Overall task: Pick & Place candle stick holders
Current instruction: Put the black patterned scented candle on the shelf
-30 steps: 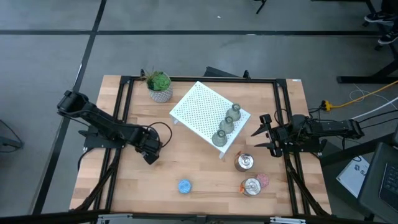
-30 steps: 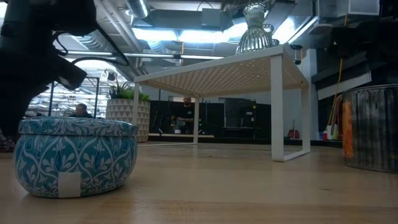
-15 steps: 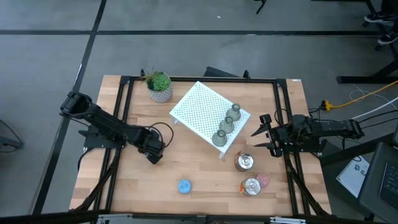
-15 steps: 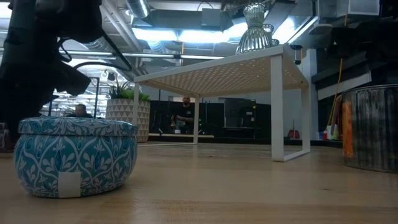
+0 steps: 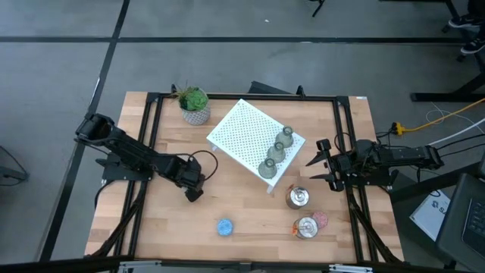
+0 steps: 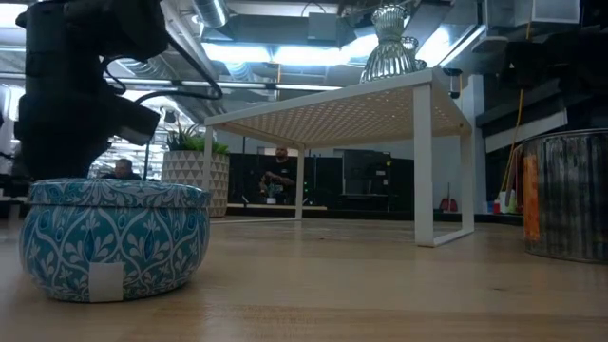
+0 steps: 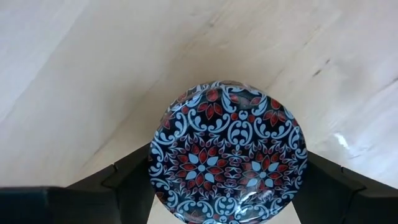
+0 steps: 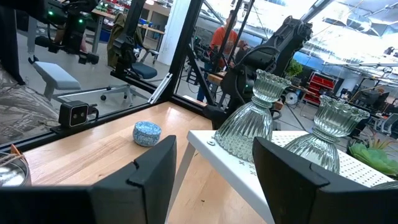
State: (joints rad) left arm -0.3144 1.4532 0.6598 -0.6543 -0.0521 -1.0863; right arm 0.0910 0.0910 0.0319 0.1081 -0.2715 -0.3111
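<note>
Candle holder with the red-and-blue flower pattern: where does it lie from the left jaws?

— Right between them. In the left wrist view one dark finger sits against each side of the round piece, its patterned face turned up toward the wrist. I'd call the jaws clenched on it.

Is it off the surface or resting on it?

— I cannot tell. From above, the left arm covers it, and the level view shows only the dark arm behind the blue holder.

Any long axis to mind?

— None. It is round, so the jaws cross its width whichever way they turn. Only its flat face needs to stay level.

Where would it go, judging by the layout?

— Probably the white stand. Three green holders line the stand's far edge from the left jaws, and its near half is bare. It lies ahead of the jaws, across a clear strip of wood.

And the right jaws?

— Released and empty on the waiting right arm, with the stand just ahead of them. The two silver holders and a pink one lie off to their side.

So which arm is nearer the patterned piece?

— The left one, plainly, since it holds the piece. The blue holder lies near its jaws, apart from them.
</note>
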